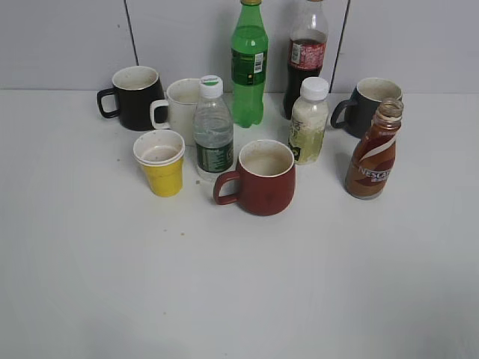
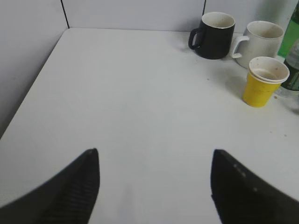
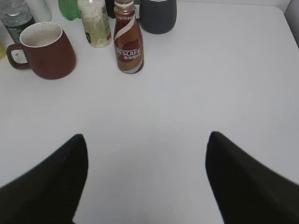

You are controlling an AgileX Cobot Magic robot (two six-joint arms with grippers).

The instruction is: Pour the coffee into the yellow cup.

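Note:
The coffee (image 1: 373,155) is a curvy brown Nescafe bottle with no cap, upright at the right of the white table; it also shows in the right wrist view (image 3: 128,44). The yellow cup (image 1: 161,164) stands upright at the left, white inside; it also shows in the left wrist view (image 2: 262,82). Neither gripper shows in the exterior view. My left gripper (image 2: 154,156) is open and empty over bare table, well short and left of the cup. My right gripper (image 3: 145,140) is open and empty, well short of the coffee.
A red mug (image 1: 258,178), a clear water bottle (image 1: 213,131), a white-capped pale bottle (image 1: 308,121), a green bottle (image 1: 248,66), a cola bottle (image 1: 305,56), a black mug (image 1: 135,97), a white mug (image 1: 178,110) and a dark grey mug (image 1: 368,105) crowd the far half.

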